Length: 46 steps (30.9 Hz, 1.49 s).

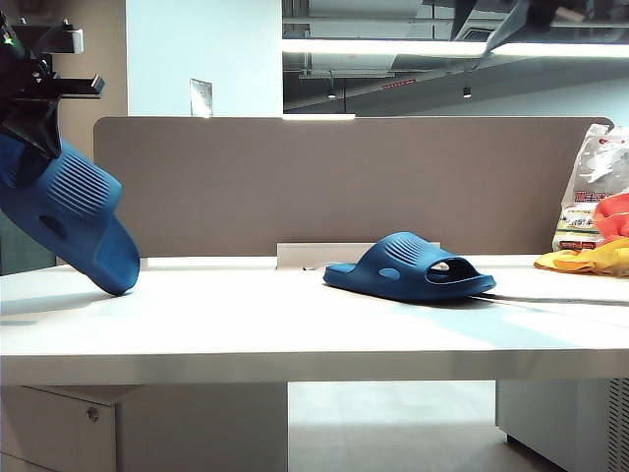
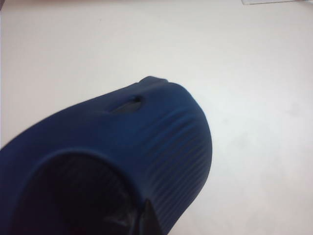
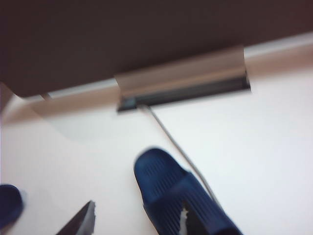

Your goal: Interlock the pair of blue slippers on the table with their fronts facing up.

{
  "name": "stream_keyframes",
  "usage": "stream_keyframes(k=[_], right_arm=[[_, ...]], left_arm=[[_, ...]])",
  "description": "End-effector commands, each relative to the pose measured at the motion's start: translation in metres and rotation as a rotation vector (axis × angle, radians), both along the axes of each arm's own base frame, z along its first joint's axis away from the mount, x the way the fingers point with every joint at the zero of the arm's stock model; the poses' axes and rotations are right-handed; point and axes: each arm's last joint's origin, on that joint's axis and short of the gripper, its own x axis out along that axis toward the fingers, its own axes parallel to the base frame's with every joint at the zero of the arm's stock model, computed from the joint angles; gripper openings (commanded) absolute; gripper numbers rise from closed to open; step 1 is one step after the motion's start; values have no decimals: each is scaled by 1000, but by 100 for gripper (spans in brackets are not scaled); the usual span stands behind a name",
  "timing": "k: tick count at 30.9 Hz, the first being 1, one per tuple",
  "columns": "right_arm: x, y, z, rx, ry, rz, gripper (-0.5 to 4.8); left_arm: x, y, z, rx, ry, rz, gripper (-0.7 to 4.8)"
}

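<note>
At the near left of the exterior view, the left hand (image 1: 39, 118) is clamped on one blue slipper (image 1: 74, 211), holding it tilted steeply with its heel end pointing down just over the off-white worktop (image 1: 246, 324); whether the heel touches the surface cannot be told. From the left wrist view that slipper (image 2: 146, 152) fills the foreground, ribbed strap and an oval side hole showing, with bare worktop (image 2: 244, 73) beyond. Further back and right of centre, the second blue slipper (image 1: 413, 267) lies flat on its sole, well apart from the first. Above it the right hand (image 3: 137, 218) hovers with its fingers (image 3: 80, 220) spread apart, holding nothing, the slipper (image 3: 176, 196) beneath them and a thin grey cable (image 3: 176, 147) running past it. Behind stands the grey-brown divider panel (image 1: 344, 177), and at the far right lie a plastic bag (image 1: 590, 197) and yellow cloth (image 1: 590, 261)
</note>
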Motion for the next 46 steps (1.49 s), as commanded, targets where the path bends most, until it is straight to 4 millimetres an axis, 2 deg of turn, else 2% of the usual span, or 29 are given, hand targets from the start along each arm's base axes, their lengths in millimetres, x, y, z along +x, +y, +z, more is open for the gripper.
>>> stream_keyframes(k=[1, 5, 10, 14, 18, 23, 26, 31, 36, 46], right_arm=[[-24, -5, -5, 8, -122, 35, 220], [-43, -10, -37, 95, -111, 56, 220], [-41, -8, -87, 241, -19, 80, 223], [-28, -12, -113, 358, 15, 86, 258], [-8, -23, -130, 462, 42, 74, 257], [21, -44, -161, 730, 115, 97, 258], [29, -50, -178, 783, 157, 82, 257], [39, -49, -197, 792, 222, 73, 257], [54, -44, -207, 796, 310, 82, 257], [72, -34, -207, 771, 346, 86, 252]], left_arm=[[-1, -2, 6, -42, -31, -37, -6], [-2, -3, 7, -71, -34, -71, -6], [-4, -8, 13, -109, -63, -149, -6], [-7, -9, 17, -136, -73, -190, -6], [-11, -9, 21, -147, -86, -206, -6], [-15, -9, 27, -146, -114, -208, -6], [-15, -9, 28, -146, -116, -208, -6], [-15, -9, 28, -156, -118, -204, -6], [-15, -9, 28, -155, -118, -204, -6], [-15, -7, 32, -149, -145, -191, -6]])
